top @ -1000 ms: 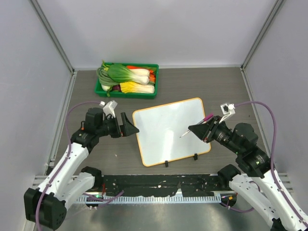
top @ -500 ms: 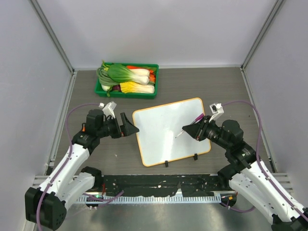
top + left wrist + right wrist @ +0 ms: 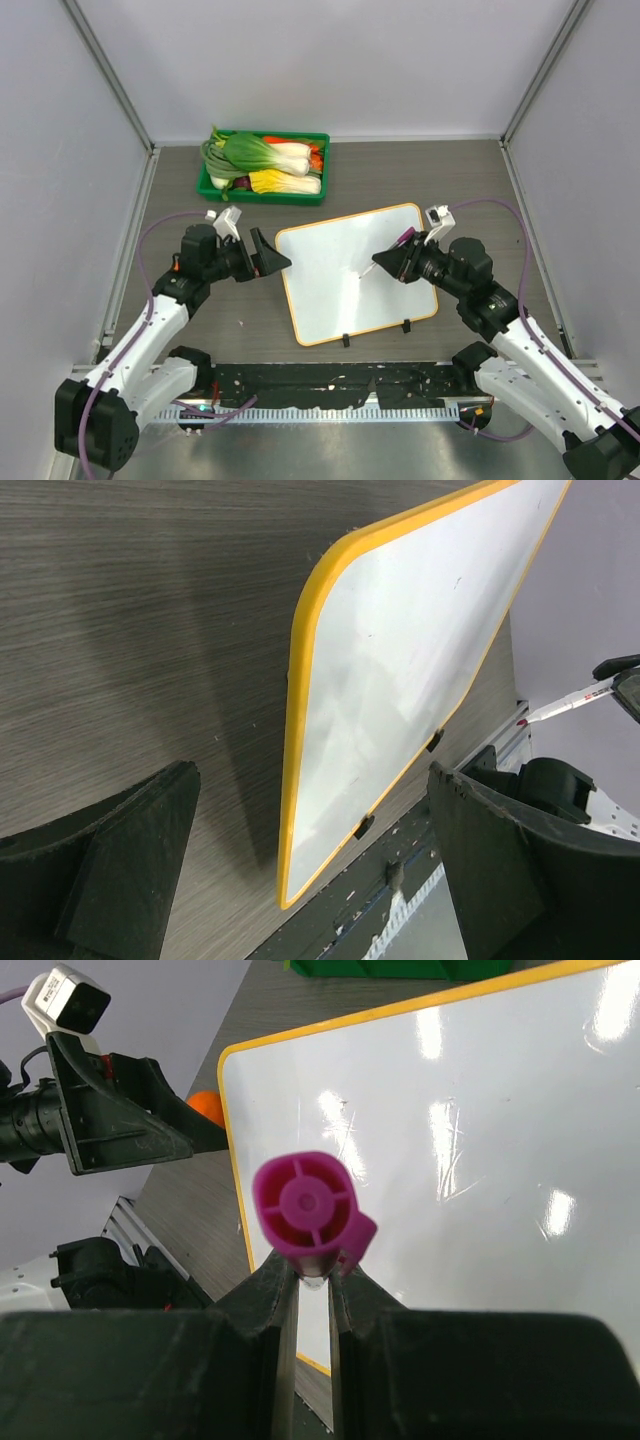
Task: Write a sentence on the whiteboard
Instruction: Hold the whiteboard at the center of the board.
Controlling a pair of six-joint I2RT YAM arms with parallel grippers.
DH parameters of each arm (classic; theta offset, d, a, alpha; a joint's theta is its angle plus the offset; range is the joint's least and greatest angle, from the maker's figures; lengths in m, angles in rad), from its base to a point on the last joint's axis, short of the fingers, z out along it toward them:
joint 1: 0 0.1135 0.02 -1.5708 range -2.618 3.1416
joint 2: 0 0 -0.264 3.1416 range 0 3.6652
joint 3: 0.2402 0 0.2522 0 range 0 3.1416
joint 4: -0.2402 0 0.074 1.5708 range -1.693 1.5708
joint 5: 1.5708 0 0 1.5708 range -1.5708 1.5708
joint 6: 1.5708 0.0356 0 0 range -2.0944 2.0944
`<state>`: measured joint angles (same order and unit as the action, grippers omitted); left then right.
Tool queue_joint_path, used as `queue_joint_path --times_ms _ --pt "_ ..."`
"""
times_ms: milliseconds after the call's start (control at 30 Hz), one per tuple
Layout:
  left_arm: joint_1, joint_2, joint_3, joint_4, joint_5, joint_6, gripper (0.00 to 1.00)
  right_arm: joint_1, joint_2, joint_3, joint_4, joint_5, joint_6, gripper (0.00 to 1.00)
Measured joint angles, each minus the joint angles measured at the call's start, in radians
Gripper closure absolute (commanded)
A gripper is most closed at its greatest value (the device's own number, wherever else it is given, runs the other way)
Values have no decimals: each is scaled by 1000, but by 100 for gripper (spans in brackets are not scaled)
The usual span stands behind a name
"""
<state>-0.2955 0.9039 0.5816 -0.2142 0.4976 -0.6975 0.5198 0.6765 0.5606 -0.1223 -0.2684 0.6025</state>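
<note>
- Tray [image 3: 326,165]: green, rectangular, full of vegetables.
- Greens [image 3: 250,152]: leafy, white stalks, lying along the tray's far side; leaves spill over its left end.
- Yellow vegetable [image 3: 282,182]: along the tray's near side, just beside the greens.
- Orange-red bits [image 3: 316,154]: at the tray's right end, mostly hidden under the stalks.
- Table [image 3: 420,170]: dark wood grain, tray sits on it.
- Walls [image 3: 330,60]: pale grey, one just behind the tray, one on each side.
- Black rail [image 3: 330,378]: along the table edge opposite the tray.

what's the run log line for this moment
right gripper: shut on marker, tip over whiteboard, contact unclear | left gripper: open, beside whiteboard's left edge | whiteboard: no writing visible
</note>
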Motion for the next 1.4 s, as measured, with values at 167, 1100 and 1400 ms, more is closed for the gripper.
queue_joint_path --times_ms 167,1100,1400 --pt "0 18 -6 39 1 -11 0 0 25 13 40 5 -23 99" --pt "0 24 -44 39 18 -3 0 0 67 -21 180 -14 -21 99" --pt "0 -10 -68 24 8 -5 1 0 52 -37 188 -15 -21 99"
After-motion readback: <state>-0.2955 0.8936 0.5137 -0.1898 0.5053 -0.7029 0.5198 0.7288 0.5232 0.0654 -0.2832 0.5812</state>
